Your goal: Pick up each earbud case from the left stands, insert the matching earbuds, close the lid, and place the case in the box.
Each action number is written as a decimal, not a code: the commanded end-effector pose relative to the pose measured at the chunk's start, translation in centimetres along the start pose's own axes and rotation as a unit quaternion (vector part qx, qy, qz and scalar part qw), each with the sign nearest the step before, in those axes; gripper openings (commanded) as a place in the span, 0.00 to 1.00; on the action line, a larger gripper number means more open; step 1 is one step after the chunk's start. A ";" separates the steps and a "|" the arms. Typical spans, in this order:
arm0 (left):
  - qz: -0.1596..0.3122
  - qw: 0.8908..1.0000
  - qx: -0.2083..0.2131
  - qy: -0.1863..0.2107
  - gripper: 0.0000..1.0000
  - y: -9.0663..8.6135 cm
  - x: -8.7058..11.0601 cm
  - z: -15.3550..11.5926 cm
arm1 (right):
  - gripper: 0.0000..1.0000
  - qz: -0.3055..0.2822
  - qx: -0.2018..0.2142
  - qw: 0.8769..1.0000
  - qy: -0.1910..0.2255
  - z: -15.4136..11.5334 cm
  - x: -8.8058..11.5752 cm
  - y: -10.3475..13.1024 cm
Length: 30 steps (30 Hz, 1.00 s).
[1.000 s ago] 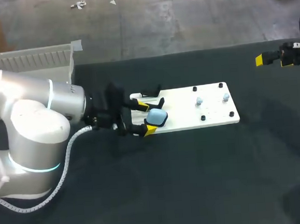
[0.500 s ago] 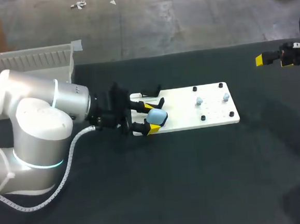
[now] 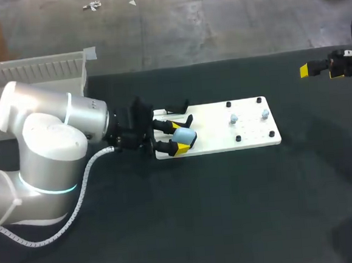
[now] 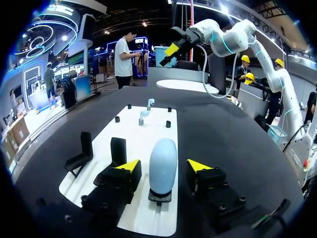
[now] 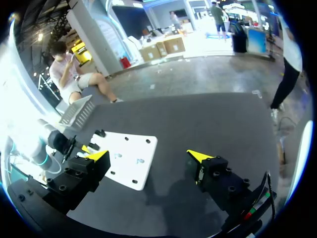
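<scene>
A light blue earbud case (image 3: 186, 137) stands upright on a black stand at the left end of the white board (image 3: 249, 129). My left gripper (image 3: 178, 137) straddles it. In the left wrist view the case (image 4: 163, 157) sits between the yellow fingertips (image 4: 130, 165) of the left gripper (image 4: 163, 168), with a narrow gap on each side, so the gripper is open. Two pale earbuds (image 3: 234, 119) stand on pegs at the board's right end. My right gripper (image 3: 318, 67) hangs open and empty at the far right, well away from the board (image 5: 126, 158).
Two empty black stands (image 4: 79, 154) are on the board beside the case, toward the far edge (image 3: 174, 107). A translucent box (image 3: 34, 69) sits at the back left behind my left arm. Small black pegs (image 3: 238, 138) dot the board's right end.
The left gripper's fingers have drawn in toward the blue case from both sides, and the left arm has shifted slightly right. The right arm has not moved.
</scene>
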State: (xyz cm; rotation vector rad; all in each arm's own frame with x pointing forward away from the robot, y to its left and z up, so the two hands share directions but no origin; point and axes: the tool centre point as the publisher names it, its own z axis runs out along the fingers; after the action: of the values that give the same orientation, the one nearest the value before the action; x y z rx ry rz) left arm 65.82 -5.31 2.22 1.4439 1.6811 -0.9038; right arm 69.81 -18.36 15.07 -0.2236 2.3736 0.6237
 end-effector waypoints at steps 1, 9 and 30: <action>0.000 1.000 0.001 -0.003 0.55 0.2 0.1 0.3 | 1.00 0.000 -0.001 1.000 0.000 0.1 0.0 -0.1; -0.004 1.000 0.002 -0.008 0.45 0.3 0.1 0.4 | 1.00 0.000 -0.001 1.000 0.000 0.1 0.0 -0.1; -0.007 0.999 0.014 -0.032 0.00 0.0 -2.1 -2.0 | 1.00 0.000 -0.001 1.000 0.000 0.1 0.0 -0.1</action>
State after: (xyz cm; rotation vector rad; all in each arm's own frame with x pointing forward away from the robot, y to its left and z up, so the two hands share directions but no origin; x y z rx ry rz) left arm 66.28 -5.36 4.04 1.4059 1.6441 -0.9759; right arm 69.81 -18.36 15.07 -0.2236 2.3736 0.6237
